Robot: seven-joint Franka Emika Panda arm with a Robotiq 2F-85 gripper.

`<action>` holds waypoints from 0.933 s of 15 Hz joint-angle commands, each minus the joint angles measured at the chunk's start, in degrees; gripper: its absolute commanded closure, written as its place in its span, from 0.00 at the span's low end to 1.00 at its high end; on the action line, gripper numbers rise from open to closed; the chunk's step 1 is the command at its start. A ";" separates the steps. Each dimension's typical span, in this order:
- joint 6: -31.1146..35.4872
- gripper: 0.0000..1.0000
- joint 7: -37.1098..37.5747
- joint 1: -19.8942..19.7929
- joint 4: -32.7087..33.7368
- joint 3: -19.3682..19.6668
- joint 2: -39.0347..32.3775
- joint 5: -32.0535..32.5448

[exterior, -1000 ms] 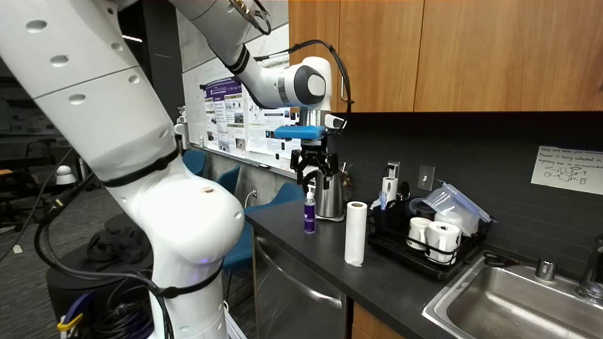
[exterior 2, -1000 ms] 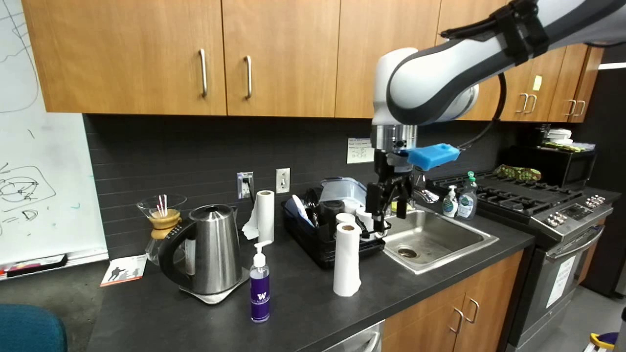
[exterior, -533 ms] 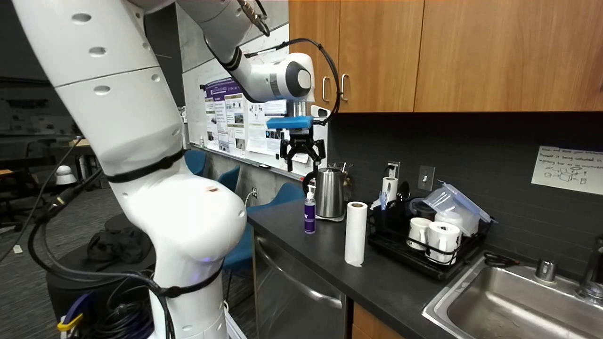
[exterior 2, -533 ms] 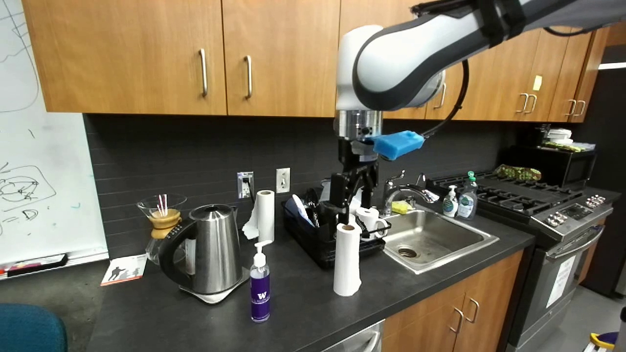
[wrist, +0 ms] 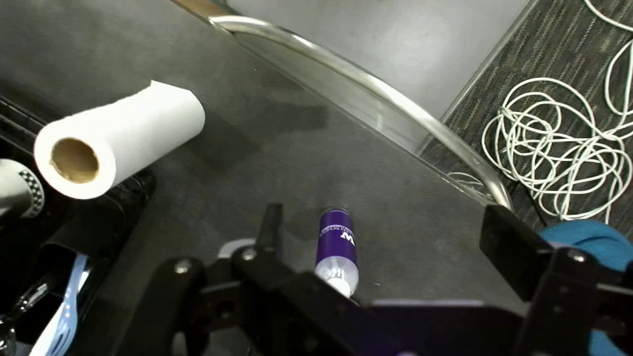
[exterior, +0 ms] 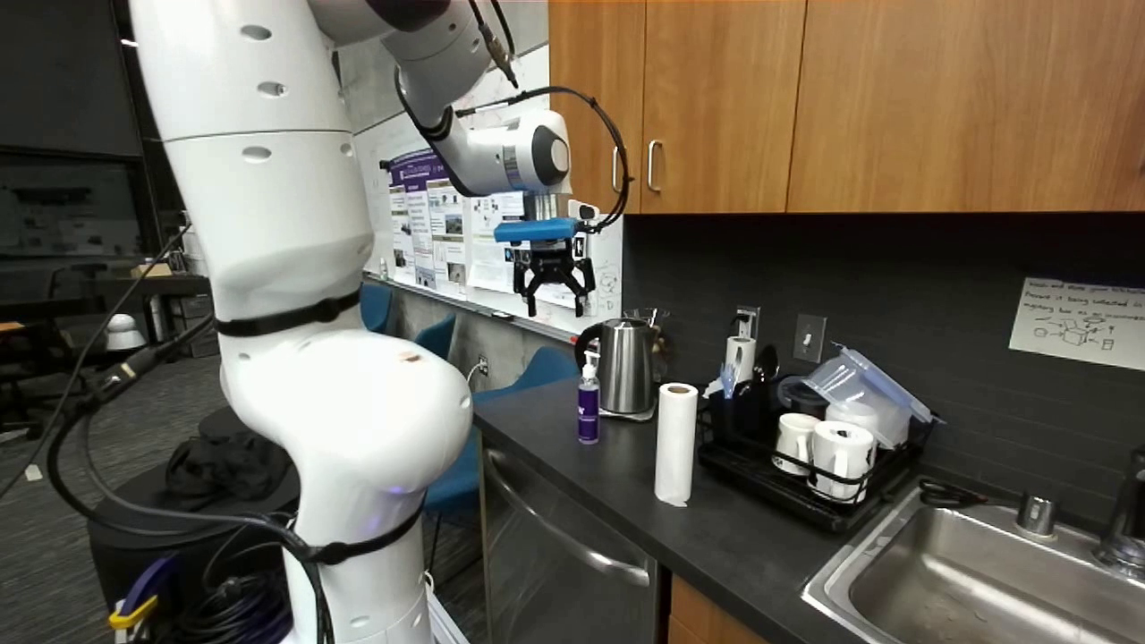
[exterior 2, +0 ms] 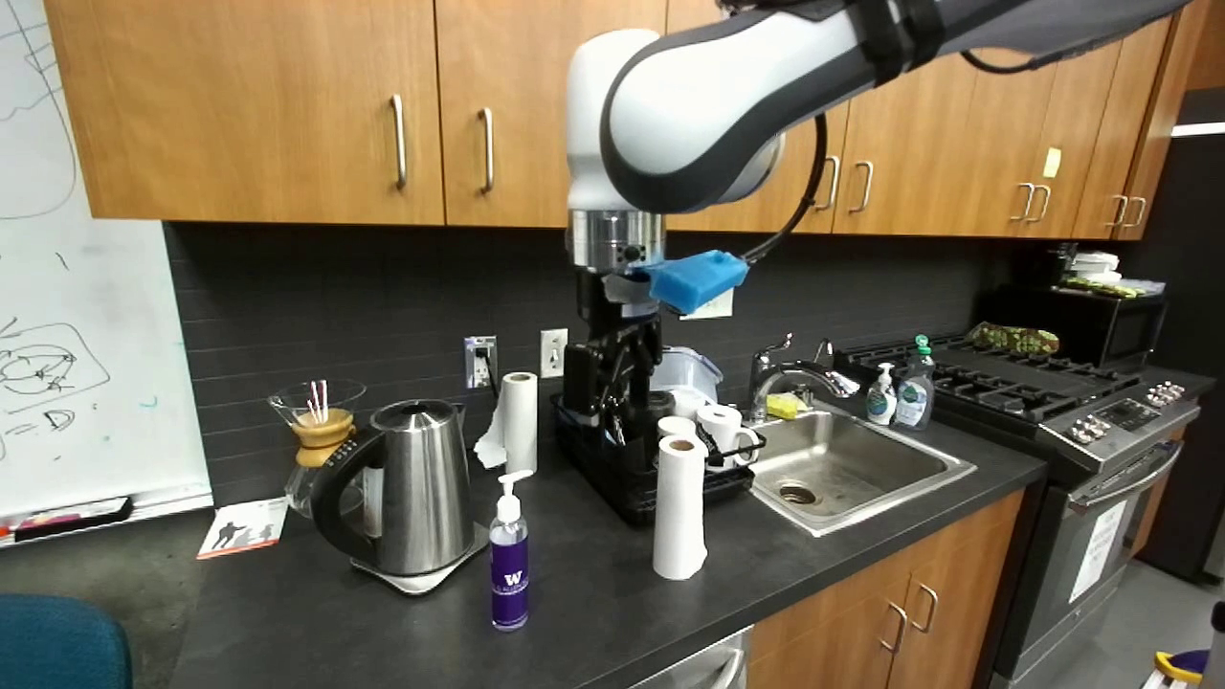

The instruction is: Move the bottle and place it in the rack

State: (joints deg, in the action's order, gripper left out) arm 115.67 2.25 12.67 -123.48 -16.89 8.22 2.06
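The bottle is a clear pump bottle with a purple label and a white pump top. It stands upright on the dark counter beside the kettle in both exterior views [exterior: 588, 411] [exterior 2: 509, 574]. The black rack [exterior: 760, 483] holds dishes; it also shows in an exterior view [exterior 2: 612, 493] and at the left of the wrist view [wrist: 20, 123]. My gripper [exterior: 555, 302] is open and empty, high above the counter; it also shows in an exterior view [exterior 2: 605, 407]. In the wrist view the bottle [wrist: 337, 242] lies below, between the open fingers [wrist: 388, 242], nearer the left finger; its pump top is partly hidden.
A white paper roll [exterior: 675, 443] [exterior 2: 679, 507] stands between bottle and rack. The steel kettle [exterior: 626, 367] [exterior 2: 421, 488] is close by the bottle. Mugs [exterior: 839, 456] and a plastic tub [exterior: 859, 394] fill the rack. The sink [exterior 2: 833, 459] lies beyond it. Cabinets [exterior 2: 545, 115] hang above.
My arm and open gripper have moved leftward in both exterior views, away from the sink side and toward the bottle. The gripper rose slightly in an exterior view. The bottle has not moved.
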 commanded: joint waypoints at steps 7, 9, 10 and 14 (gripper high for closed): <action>-3.50 0.00 -3.15 2.00 15.74 0.31 -13.86 10.90; -4.50 0.00 -5.89 1.50 19.66 1.53 -16.89 12.55; -4.67 0.00 -7.56 1.33 21.63 2.16 -18.50 13.28; -6.09 0.00 -14.50 1.44 28.16 3.50 -23.98 14.29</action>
State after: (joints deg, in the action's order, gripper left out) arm 112.52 -7.54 13.62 -101.45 -13.80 -11.35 15.28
